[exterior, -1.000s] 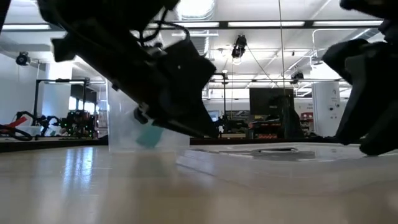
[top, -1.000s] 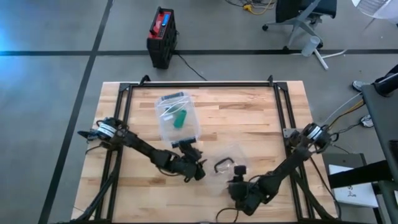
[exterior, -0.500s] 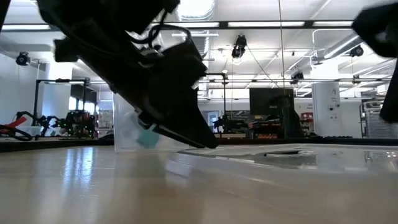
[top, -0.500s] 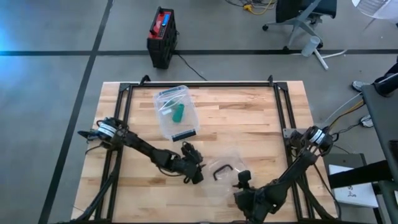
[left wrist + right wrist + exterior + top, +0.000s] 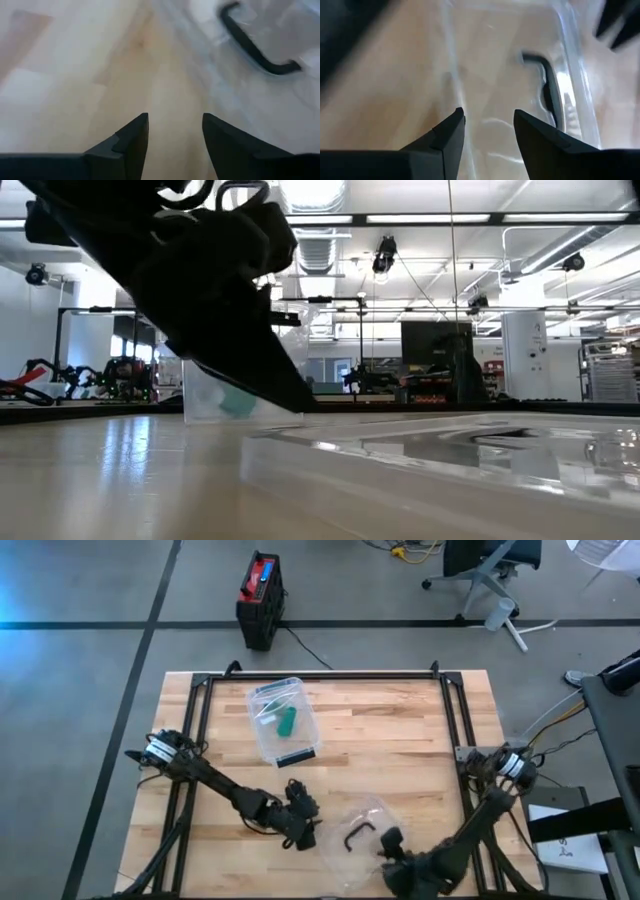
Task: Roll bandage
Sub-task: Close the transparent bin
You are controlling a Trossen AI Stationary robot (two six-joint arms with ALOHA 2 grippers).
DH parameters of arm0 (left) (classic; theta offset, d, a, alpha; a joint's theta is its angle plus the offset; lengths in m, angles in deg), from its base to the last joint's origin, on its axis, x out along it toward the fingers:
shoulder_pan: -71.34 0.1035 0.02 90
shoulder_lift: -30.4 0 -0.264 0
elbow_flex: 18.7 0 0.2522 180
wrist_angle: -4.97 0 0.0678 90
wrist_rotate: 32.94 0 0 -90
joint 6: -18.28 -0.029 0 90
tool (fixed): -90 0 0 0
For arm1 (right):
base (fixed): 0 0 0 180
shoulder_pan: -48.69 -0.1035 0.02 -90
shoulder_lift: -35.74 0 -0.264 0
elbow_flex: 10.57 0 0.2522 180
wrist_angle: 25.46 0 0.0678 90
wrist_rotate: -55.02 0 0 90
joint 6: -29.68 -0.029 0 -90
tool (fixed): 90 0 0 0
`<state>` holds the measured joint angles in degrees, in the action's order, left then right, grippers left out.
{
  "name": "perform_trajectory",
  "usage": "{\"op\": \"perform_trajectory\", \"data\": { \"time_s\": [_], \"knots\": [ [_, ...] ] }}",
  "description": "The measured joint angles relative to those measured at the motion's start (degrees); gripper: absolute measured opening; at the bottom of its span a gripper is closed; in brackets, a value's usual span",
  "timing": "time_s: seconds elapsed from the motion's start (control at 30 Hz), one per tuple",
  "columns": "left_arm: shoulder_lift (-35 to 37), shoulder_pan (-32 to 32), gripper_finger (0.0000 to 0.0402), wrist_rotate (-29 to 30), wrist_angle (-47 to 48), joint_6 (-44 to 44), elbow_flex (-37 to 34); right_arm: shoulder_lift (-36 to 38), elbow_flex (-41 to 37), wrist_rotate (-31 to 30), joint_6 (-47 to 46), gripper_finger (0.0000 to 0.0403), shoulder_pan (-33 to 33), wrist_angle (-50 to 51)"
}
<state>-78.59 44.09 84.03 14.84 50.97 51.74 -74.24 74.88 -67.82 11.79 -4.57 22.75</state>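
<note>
Both the left gripper (image 5: 172, 131) and right gripper (image 5: 487, 125) have spread, empty fingers near the tabletop's (image 5: 400, 740) front edge, so no rolling has begun.

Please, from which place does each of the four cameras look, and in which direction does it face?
High view: above the table, facing down at a slant; both arms show, left gripper and right gripper beside the clear lid.
Low view: at tabletop height, facing level across the table into the room; one dark arm fills the upper left.
Left wrist view: on the left arm, facing down past its own open fingers.
Right wrist view: on the right arm, facing down past its own open fingers.
Shared: both wrist views show the lid's black handle.
</note>
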Motion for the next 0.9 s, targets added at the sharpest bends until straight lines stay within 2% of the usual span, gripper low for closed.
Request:
{"op": "perform_trajectory", "data": {
  "time_s": [0.33,0.5,0.6,0.9],
  "knots": [
    [-5.1,0.1,0.0169,1.9,-4.0,1.2,0.0,-3.9,-0.4,2.2,-4.9,0.0176,-3.2,-1.1],
    [-7.5,-0.1,0.0174,2.4,-7.8,1.2,0.3,-6.1,0.3,-0.1,-2.2,0.0176,-3.2,-0.8],
    [-7.7,-0.1,0.0172,2.1,-8.0,0.8,0.3,-6.6,0.1,-6.3,0.0,0.0176,-2.3,-0.7],
    [-7.7,-0.1,0.0154,1.3,-6.6,0.3,0.2,-5.7,2.0,-10.1,9.9,0.0175,0.4,0.2]
  ]
}}
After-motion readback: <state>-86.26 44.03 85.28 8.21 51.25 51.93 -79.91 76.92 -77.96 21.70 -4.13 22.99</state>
